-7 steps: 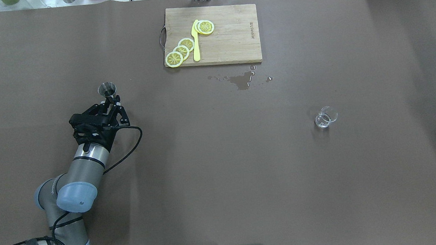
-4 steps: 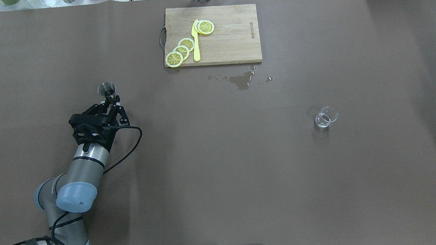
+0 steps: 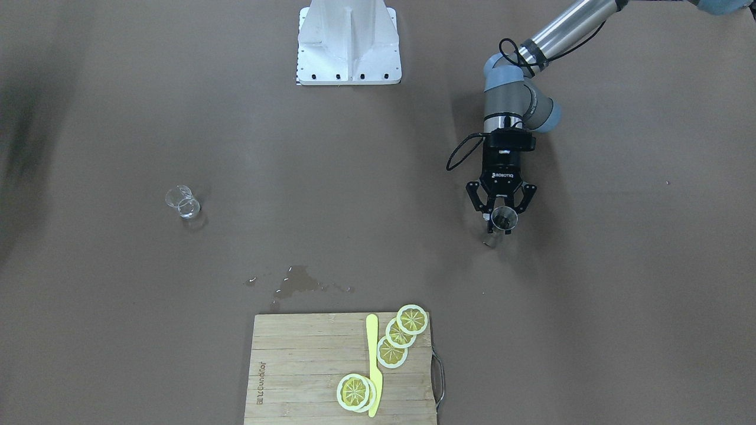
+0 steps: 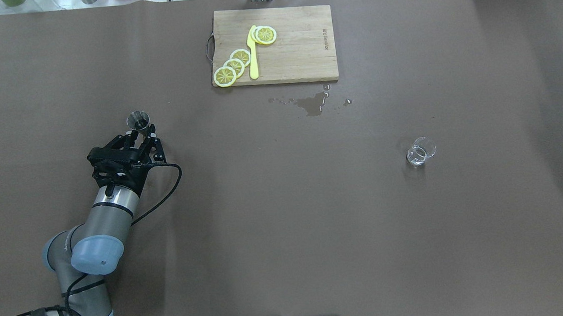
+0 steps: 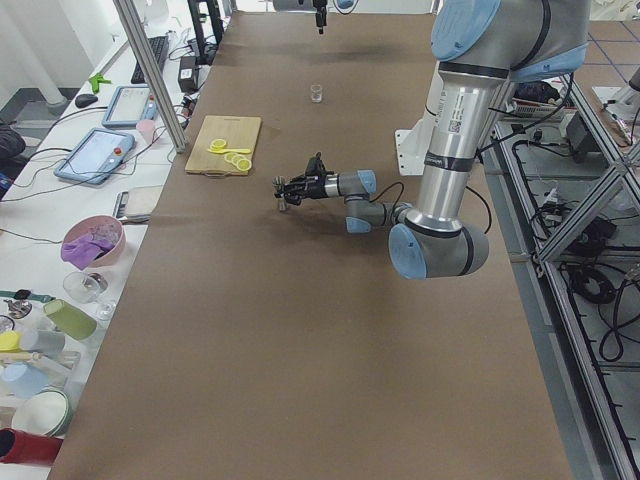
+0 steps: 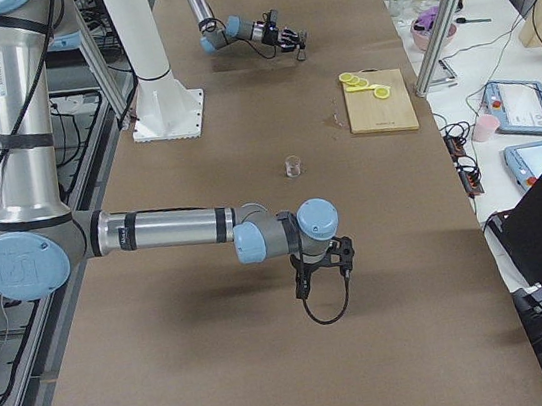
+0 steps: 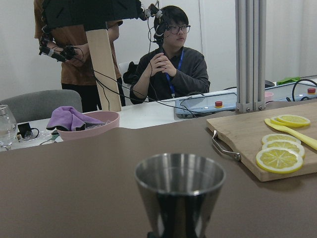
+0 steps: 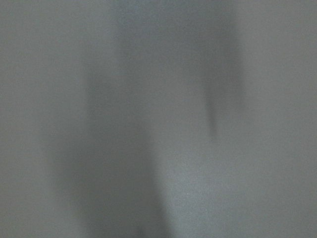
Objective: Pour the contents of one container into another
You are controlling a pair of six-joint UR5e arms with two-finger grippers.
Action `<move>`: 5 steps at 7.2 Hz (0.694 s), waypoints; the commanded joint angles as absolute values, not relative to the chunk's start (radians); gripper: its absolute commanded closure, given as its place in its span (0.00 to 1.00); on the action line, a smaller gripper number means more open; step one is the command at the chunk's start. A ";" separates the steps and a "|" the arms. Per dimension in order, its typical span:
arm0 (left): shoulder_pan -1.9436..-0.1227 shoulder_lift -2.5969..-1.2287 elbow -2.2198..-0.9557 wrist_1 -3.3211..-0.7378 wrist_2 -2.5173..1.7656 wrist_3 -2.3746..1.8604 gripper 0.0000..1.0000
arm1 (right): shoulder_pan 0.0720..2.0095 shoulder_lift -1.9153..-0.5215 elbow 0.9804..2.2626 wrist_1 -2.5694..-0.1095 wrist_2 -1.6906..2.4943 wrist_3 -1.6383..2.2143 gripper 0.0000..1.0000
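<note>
Jigger [image 4: 138, 120] and left tool [image 4: 142, 132] barely moved since a second ago. Tool opening around jigger below top cone; lower part hidden, cut off in wrist view. Jigger silvery, upright, dark inside. Right tool [image 6: 342, 252]: wide open; its wrist view only grey blur. Clear glass cup [image 4: 420, 150] upright on counter [image 4: 286, 218], well apart from jigger.

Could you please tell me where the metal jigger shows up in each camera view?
Front-facing: metal jigger right of centre.
Overhead: metal jigger left of centre.
Exterior left: metal jigger mid-frame, upper half.
Exterior right: metal jigger near the top edge, far.
Left wrist: metal jigger bottom centre, close up.
Right wrist: not in view.
Shared landmark: the wooden cutting board with lemon slices.
</note>
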State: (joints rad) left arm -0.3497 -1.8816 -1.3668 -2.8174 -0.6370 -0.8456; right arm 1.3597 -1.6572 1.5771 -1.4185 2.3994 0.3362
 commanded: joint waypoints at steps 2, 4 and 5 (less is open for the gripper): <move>-0.350 -1.879 -1.367 -2.819 -0.637 -0.847 0.46 | 1.304 -1.632 1.569 -1.419 2.343 0.336 0.00; -0.350 -1.881 -1.367 -2.822 -0.638 -0.847 0.28 | 1.316 -1.608 1.580 -1.434 2.322 0.337 0.00; -0.350 -1.881 -1.371 -2.824 -0.637 -0.847 0.07 | 1.353 -1.620 1.603 -1.463 2.329 0.334 0.00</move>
